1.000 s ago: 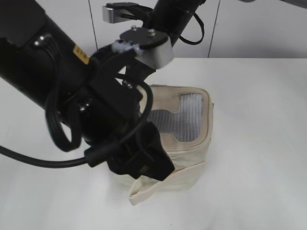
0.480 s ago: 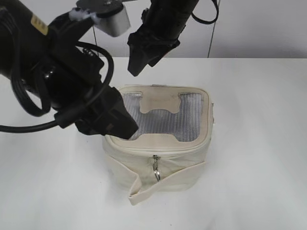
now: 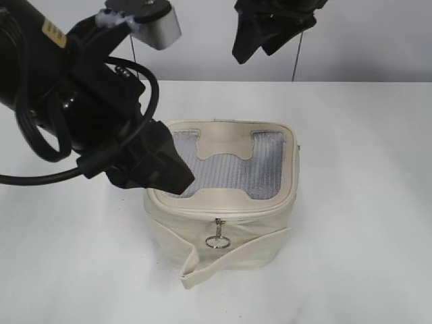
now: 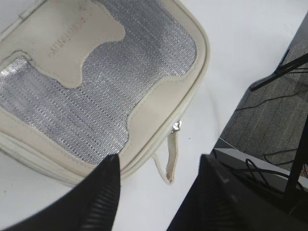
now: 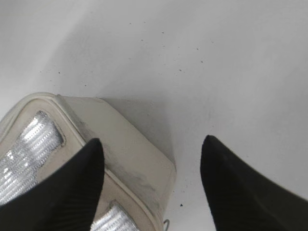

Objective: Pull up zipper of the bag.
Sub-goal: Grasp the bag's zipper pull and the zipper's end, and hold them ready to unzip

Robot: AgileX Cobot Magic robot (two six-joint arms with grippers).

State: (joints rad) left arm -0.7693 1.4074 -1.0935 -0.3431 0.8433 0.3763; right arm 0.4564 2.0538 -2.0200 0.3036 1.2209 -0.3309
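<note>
You have the bag [image 3: 223, 196] standing upright in the middle of the white worktop [image 3: 364, 202], its flat mesh lid facing up and closed, so nothing inside shows. The zipper [image 3: 217, 217] runs sideways along the lid's front edge, its ringed pull [image 3: 217, 237] hanging down the front wall. Your left hand [image 4: 159, 192] hovers spread at the lid's left front corner, gripping nothing; your right hand [image 5: 149, 183] hangs spread and empty above the bag's far side.

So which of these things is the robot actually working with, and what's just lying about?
Part of the job:
- the bag
- the zipper round its lid, with a ringed pull at the front

Just there:
- the loose strap across the bag's front
- the white table
</note>
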